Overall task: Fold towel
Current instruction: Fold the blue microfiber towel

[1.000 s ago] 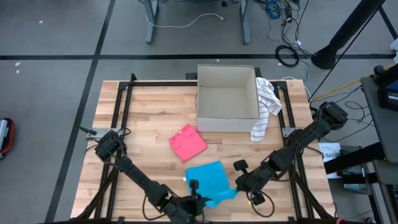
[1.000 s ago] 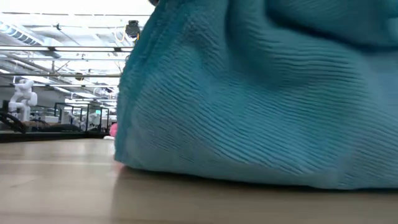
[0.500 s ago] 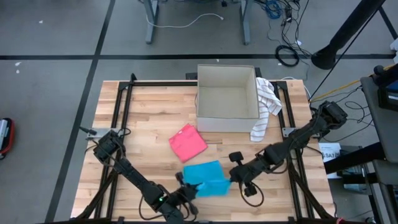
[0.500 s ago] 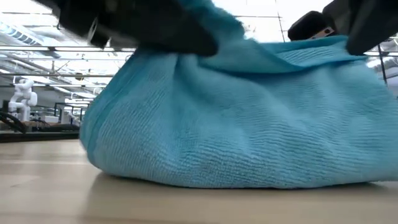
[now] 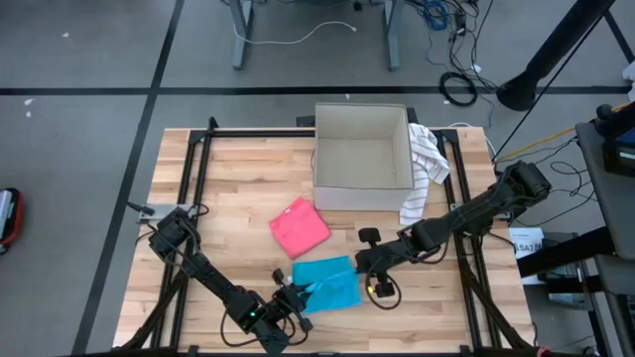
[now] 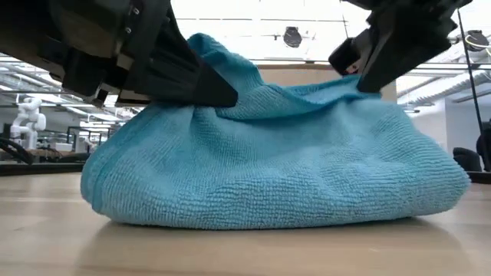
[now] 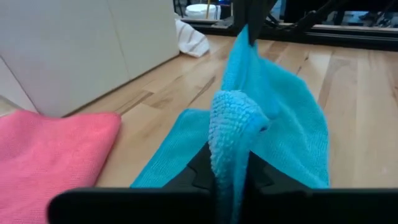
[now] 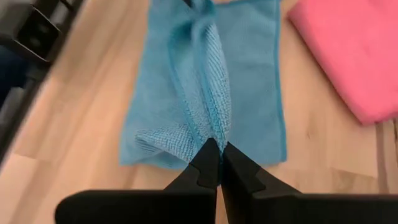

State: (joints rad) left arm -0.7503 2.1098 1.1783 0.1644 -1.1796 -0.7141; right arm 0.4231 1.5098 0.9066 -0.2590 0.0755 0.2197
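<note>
The blue towel (image 5: 327, 283) lies bunched on the wooden table near its front edge. A raised ridge (image 6: 253, 100) runs across the towel's top between my two grippers. My left gripper (image 5: 295, 297) is at its near left end and shut on it. My right gripper (image 5: 369, 274) is at its right end, also shut on it. In the low view the left gripper (image 6: 153, 65) and the right gripper (image 6: 387, 46) stand over the heap. My left gripper pinches a bunched fold (image 7: 231, 140) at the towel's near left end between its two fingers. It comes nearly level from the near left. The fold stands up between the fingers, and the cloth beyond lies on the table. My right gripper pinches the ridge's right end (image 8: 210, 127) between its shut fingertips, slanting down from the table's right. Several layers look gathered there. The towel lies spread on the table beyond the fingers, the ridge slightly raised.
A folded pink towel (image 5: 300, 226) lies just beyond the blue one. Behind it stands an open cardboard box (image 5: 362, 157) with a striped cloth (image 5: 425, 169) lying beside its right wall. Black rails (image 5: 198, 169) frame the table.
Both grippers have carried the towel toward the far edge and down. My right gripper swung toward the table's left, and my left gripper sank and rolled. The towel, already on the table before, now rests there as a narrower heap.
</note>
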